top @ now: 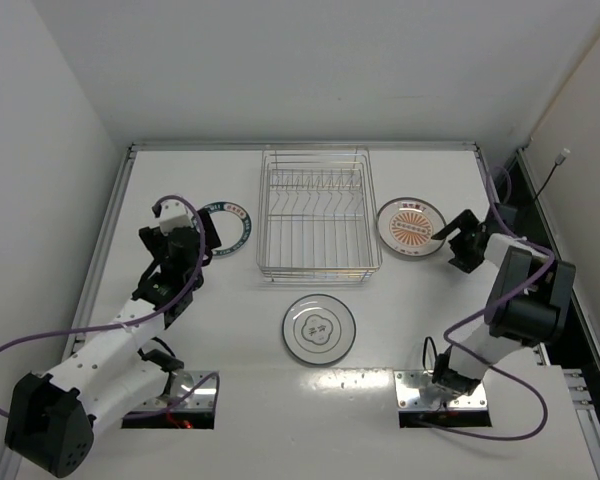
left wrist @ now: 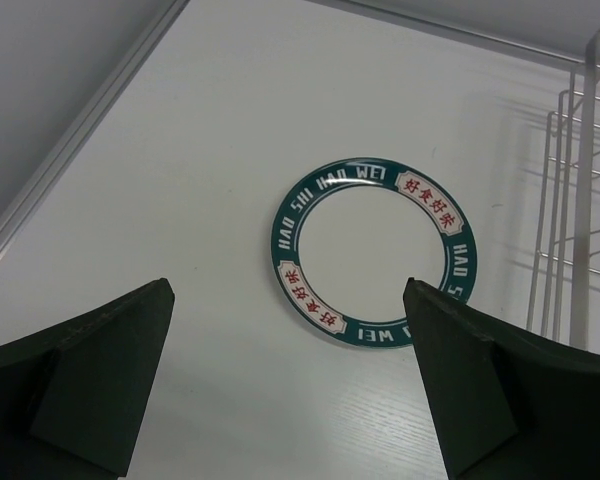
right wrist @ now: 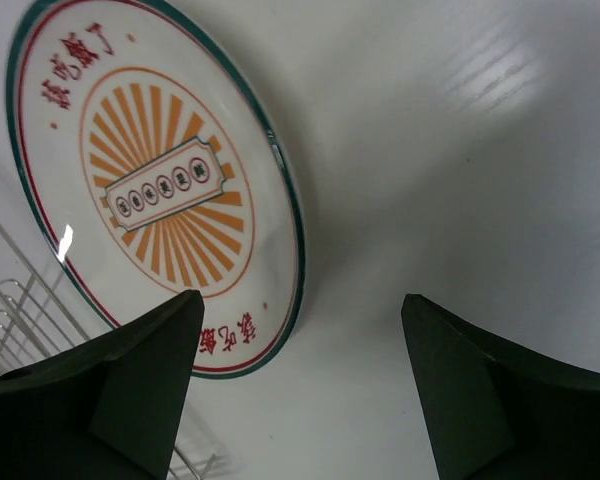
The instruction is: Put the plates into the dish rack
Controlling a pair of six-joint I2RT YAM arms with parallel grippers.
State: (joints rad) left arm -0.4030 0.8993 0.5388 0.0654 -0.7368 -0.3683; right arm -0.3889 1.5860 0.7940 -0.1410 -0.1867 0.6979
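Note:
The silver wire dish rack (top: 315, 212) stands at the table's back middle, with nothing in it. The plate with the blue-green rim (top: 232, 228) lies flat left of it. My left gripper (top: 202, 234) is open and empty well above the table, short of that plate. In the left wrist view the plate (left wrist: 370, 250) lies ahead of the gripper (left wrist: 288, 290). The orange-marked plate (top: 411, 227) lies right of the rack. My right gripper (top: 450, 238) is open and empty at its right edge, and the wrist view shows the plate (right wrist: 160, 190) ahead-left of the gripper (right wrist: 302, 298). The grey-ring plate (top: 319, 329) lies in front of the rack.
A metal rail (top: 110, 240) borders the table's left side, and white walls enclose the back and sides. The rack's wires show at the right of the left wrist view (left wrist: 580, 200) and at the lower left of the right wrist view (right wrist: 20, 310). Purple cables (top: 40, 345) loop from both arms.

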